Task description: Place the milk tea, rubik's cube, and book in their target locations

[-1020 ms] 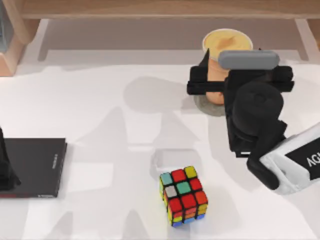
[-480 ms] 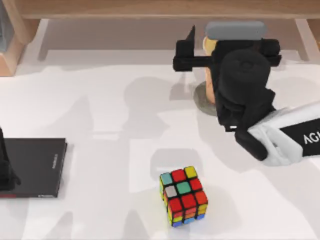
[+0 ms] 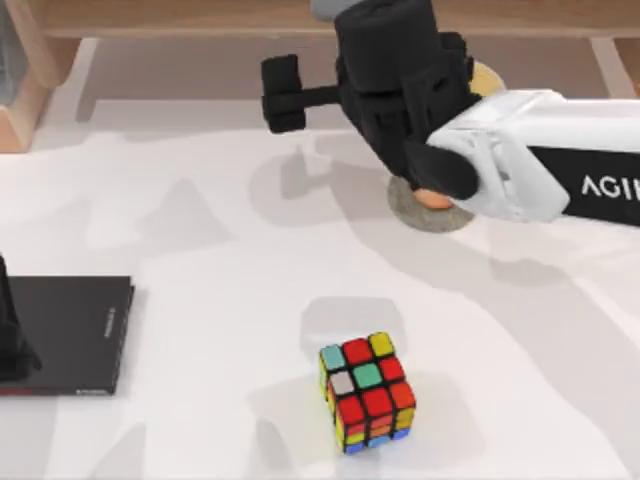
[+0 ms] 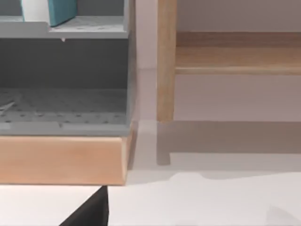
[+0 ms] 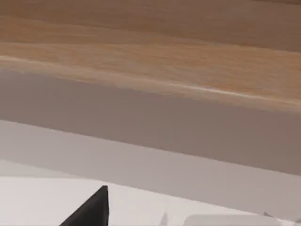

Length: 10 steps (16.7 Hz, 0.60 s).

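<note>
The milk tea [image 3: 432, 198] stands on a round grey coaster [image 3: 408, 212] at the back right, mostly covered by my right arm; a bit of its orange side and yellow top shows. My right gripper [image 3: 368, 92] hangs open to the cup's left, near the wooden shelf, holding nothing. The rubik's cube [image 3: 367, 391] sits at the front centre, untouched. The teal book [image 4: 61, 10] stands on a grey shelf in the left wrist view. My left gripper [image 3: 8, 345] is parked open at the left edge.
A thin black book [image 3: 70, 333] lies flat at the front left, under the left gripper. A wooden shelf [image 3: 180, 18] runs along the back, with a wooden and grey rack [image 4: 66, 157] at the back left. White tabletop lies between cube and coaster.
My right gripper has risen off the milk tea and swung left and toward the back shelf. The cup stays on the coaster. Cube, black book and left arm are unmoved.
</note>
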Tool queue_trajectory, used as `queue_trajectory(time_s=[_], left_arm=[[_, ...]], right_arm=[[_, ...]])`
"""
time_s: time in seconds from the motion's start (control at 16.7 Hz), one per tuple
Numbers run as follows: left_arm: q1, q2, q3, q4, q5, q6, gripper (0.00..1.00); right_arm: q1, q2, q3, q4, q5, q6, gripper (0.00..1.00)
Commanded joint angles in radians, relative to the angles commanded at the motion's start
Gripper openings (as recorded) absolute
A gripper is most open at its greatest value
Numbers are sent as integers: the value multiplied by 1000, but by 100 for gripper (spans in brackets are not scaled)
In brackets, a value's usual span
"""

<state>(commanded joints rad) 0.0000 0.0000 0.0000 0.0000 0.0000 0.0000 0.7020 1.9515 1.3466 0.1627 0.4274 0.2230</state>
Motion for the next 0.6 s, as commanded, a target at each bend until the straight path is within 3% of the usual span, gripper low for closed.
queue_trajectory(time_s=[0.36, 0.6], left_arm=[[0, 0, 0, 0, 0, 0, 100], [0, 0, 0, 0, 0, 0, 100]], right_arm=[[76, 15, 228, -732, -207, 184, 100], [128, 25, 296, -1104, -324, 287, 100]])
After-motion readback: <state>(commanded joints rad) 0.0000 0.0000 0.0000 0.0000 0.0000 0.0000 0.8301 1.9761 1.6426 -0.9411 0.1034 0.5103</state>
